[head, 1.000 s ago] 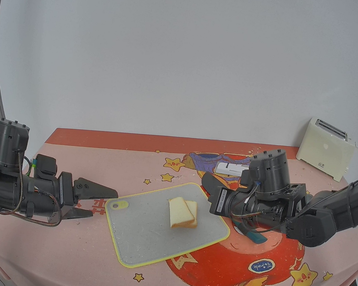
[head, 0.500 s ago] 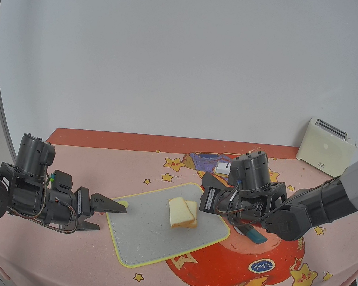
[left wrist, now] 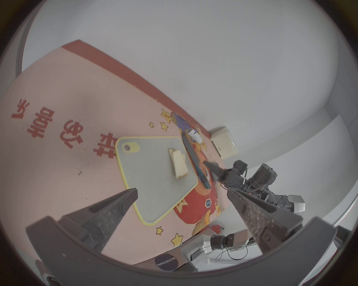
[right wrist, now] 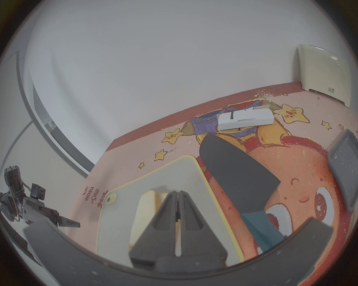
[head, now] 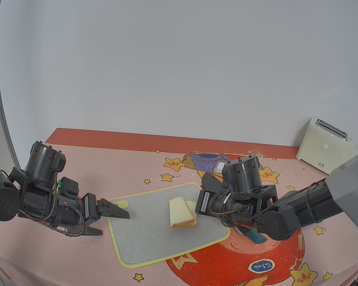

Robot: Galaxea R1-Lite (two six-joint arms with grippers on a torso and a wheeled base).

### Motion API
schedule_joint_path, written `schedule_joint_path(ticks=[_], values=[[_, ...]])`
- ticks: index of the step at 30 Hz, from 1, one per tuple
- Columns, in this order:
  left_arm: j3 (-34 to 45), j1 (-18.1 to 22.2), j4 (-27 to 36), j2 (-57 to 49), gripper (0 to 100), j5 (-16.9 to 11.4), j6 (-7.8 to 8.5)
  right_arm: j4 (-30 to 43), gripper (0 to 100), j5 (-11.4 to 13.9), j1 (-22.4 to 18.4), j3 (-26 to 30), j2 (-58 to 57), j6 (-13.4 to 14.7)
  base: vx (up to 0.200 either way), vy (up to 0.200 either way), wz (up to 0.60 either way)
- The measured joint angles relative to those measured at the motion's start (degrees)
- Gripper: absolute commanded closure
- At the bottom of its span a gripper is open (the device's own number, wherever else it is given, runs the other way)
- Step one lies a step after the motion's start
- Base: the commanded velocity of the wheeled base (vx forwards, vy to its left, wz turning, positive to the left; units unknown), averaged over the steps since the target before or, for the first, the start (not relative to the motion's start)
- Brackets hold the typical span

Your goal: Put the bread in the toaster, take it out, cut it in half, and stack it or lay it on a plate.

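A mock kitchen set up for testing, rather than a real home. A cream toaster, a grey cutting board and a dark-bladed knife sit on a tabletop covered in a pink cartoon-printed cloth. Behind it is a bare white wall.

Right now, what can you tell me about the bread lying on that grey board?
The bread is two pale, soft-looking pieces with tan crust edges, one lying partly over the other. It looks barely browned. It rests on the grey, yellow-rimmed cutting board, toward the side nearer the right arm. The right gripper, jaws shut, hovers close beside it; I cannot tell whether they touch.
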Motion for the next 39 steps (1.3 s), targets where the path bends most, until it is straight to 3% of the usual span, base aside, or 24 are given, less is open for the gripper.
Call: schedule_joint_path(ticks=[8,20,32,39], values=[[0.0,-0.5,-0.4,0.5,0,0.0,-0.30,-0.2,100,0.0,0.9,-0.6,1.2,0.2,0.000,0.000,0.00],[0.0,-1.1,-4.9,1.9,0,0.2,-4.00,-0.4,100,0.1,4.8,-1.0,1.8,0.5,0.000,0.000,0.00],[1.0,-2.2,-6.3,3.1,0,0.3,-4.28,0.3,100,0.1,11.8,-2.1,2.0,1.9,0.000,0.000,0.00],[2.1,-3.0,-6.3,3.2,0,0.3,-4.33,1.3,100,0.0,13.5,-3.6,2.2,2.4,0.000,0.000,0.00]])
